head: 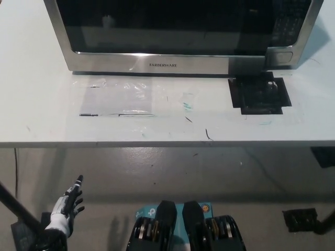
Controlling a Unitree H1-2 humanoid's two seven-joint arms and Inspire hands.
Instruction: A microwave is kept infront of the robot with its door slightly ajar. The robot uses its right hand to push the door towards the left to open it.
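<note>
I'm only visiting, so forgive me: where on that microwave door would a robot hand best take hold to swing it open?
Take the microwave door at its free right edge, beside the control panel. A dark gap there shows that edge standing ajar, so the hinge is probably on the left. Coming from the right, fingers could likely slip behind the edge and push it leftward.

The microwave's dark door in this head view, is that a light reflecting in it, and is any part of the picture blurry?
Head view: a faint round glare spot sits upper left on the microwave door, and a bright streak runs along its steel lower edge. The microwave casts a soft shadow onto the white table. The picture is mildly soft overall; the white left hand at lower left is small and slightly blurred.
</note>
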